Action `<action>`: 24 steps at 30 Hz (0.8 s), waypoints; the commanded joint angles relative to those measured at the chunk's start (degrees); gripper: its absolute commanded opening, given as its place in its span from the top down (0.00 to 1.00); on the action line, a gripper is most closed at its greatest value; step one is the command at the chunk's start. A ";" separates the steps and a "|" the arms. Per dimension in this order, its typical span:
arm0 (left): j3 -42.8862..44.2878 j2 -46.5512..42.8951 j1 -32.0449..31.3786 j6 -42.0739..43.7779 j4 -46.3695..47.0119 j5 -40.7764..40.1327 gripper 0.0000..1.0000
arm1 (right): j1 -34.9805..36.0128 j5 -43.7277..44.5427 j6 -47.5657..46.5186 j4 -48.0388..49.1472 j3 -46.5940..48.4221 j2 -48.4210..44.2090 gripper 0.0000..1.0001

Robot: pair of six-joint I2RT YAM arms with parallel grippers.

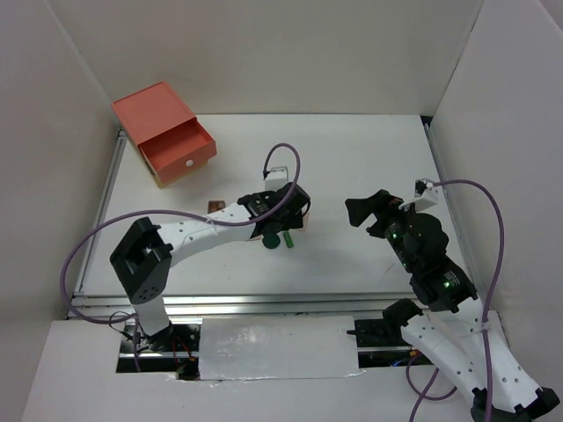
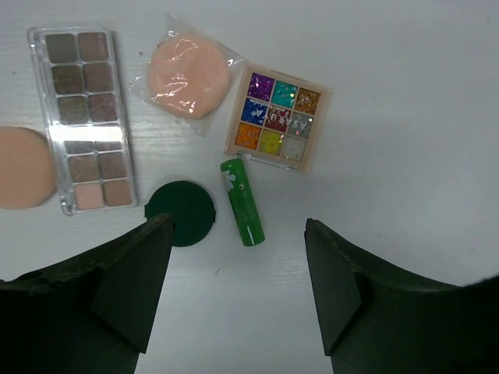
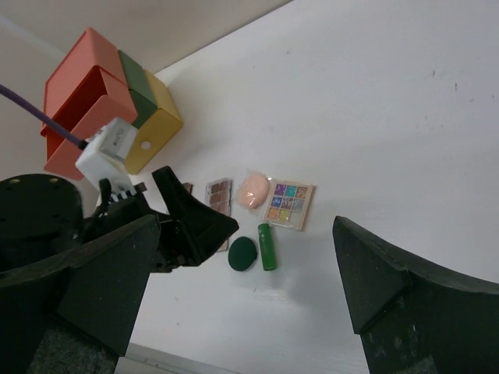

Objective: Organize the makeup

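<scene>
The makeup lies in a cluster under my left gripper [image 2: 237,222], which hangs open above it with nothing between its fingers. From the left wrist I see a brown eyeshadow palette [image 2: 86,117], a wrapped peach disc [image 2: 183,78], a square multicolour palette [image 2: 278,117], a green tube [image 2: 242,201] and a dark-green disc [image 2: 181,212]. A second peach disc [image 2: 19,167] shows at the left edge. From above, the left gripper [image 1: 281,215] covers most of the cluster. My right gripper [image 1: 369,207] stands open to the right, apart from the makeup.
The red-green-yellow drawer chest [image 1: 164,134] stands at the back left with its red drawer pulled out. White walls close the table on three sides. Purple cables [image 1: 290,154] arc over both arms. In the right wrist view the left gripper's fingers [image 3: 195,222] partly hide the brown palette [image 3: 219,195].
</scene>
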 commanded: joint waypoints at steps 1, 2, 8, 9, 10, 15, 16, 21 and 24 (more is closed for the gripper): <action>1.69 3.70 -0.02 -3.74 2.89 2.00 0.20 | -0.24 2.39 -0.10 -0.64 1.86 -0.77 0.00; 2.05 4.68 -0.11 -3.49 2.80 2.26 0.21 | -0.24 1.78 -0.19 -0.37 1.77 -0.69 0.00; 4.95 11.19 -0.64 -3.57 1.75 3.32 0.26 | -0.24 -0.34 -0.72 0.42 0.89 0.37 0.00; 5.04 11.72 -0.82 -3.83 1.31 2.80 0.27 | -0.24 -0.51 -0.72 0.51 0.81 0.37 0.00; 5.30 12.59 -0.99 -4.01 0.61 2.18 0.28 | -0.33 -0.69 -0.89 0.60 0.80 0.37 0.00; 4.69 14.71 -1.17 -4.27 0.60 1.65 0.35 | -0.24 -1.13 -1.16 1.39 0.37 0.28 0.00; 4.77 15.14 -1.26 -4.10 0.60 1.82 0.37 | -0.33 -1.30 -1.07 1.56 0.28 0.28 0.00; 4.34 17.17 -1.34 -4.10 0.78 2.62 0.44 | -0.24 -1.48 -1.07 1.83 0.01 0.37 0.00; 3.37 17.35 -1.34 -3.84 1.92 3.14 0.49 | -0.24 -1.48 -1.07 1.83 0.10 0.19 0.00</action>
